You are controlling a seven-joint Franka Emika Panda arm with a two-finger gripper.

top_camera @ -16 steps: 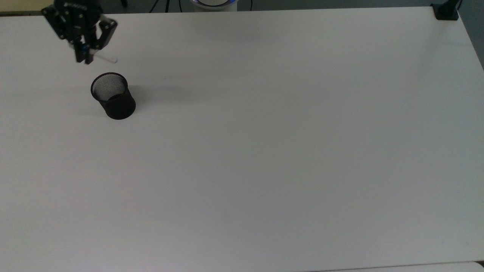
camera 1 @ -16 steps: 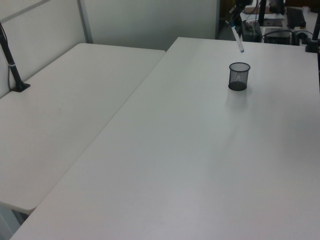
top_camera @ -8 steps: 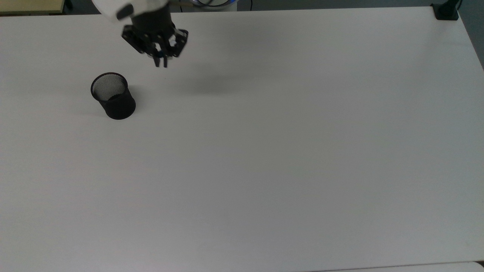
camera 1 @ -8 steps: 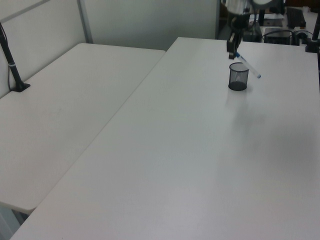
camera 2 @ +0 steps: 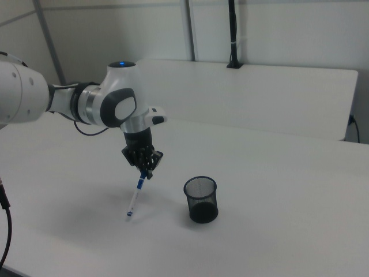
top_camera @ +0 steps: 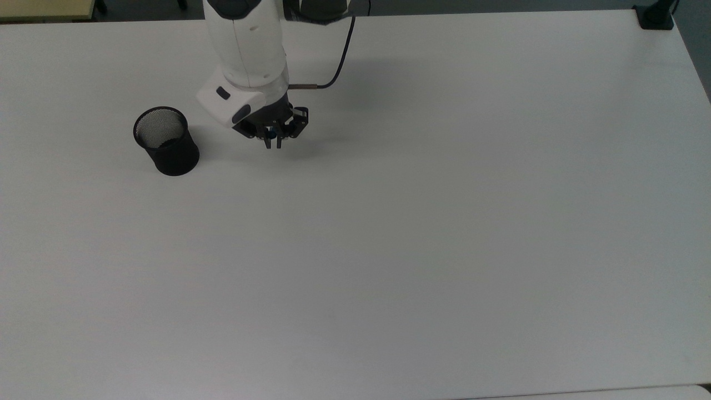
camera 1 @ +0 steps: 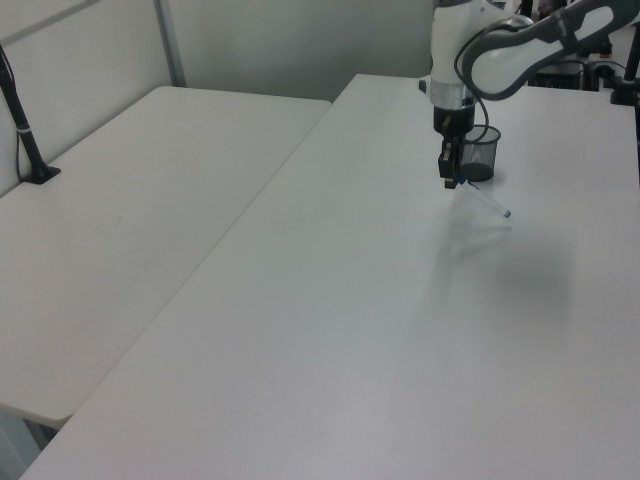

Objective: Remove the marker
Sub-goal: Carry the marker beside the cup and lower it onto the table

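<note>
The marker [camera 2: 135, 196] is a slim white pen with blue ends, hanging slanted from my gripper [camera 2: 144, 172], which is shut on its upper blue end. Its lower tip is close to the white table. In the left view the marker [camera 1: 483, 201] slants down to the left view's right from the gripper [camera 1: 450, 180]. From the top view the gripper [top_camera: 273, 141] points down with only a blue spot of the marker between the fingers. The black mesh cup [top_camera: 165, 141] stands upright and looks empty, to the top view's left of the gripper. The cup [camera 2: 201, 199] also stands apart from the marker in the right view.
The white table [top_camera: 422, 233] stretches wide to the top view's right and front. A second white table [camera 1: 130, 220] adjoins it on the left view's left. A black camera mount [top_camera: 655, 15] sits at the top view's far right corner. The arm's cable [top_camera: 339, 55] hangs behind the gripper.
The gripper has carried the marker from above and behind the cup toward the top view's right and forward, then down close to the table. The cup has stayed put.
</note>
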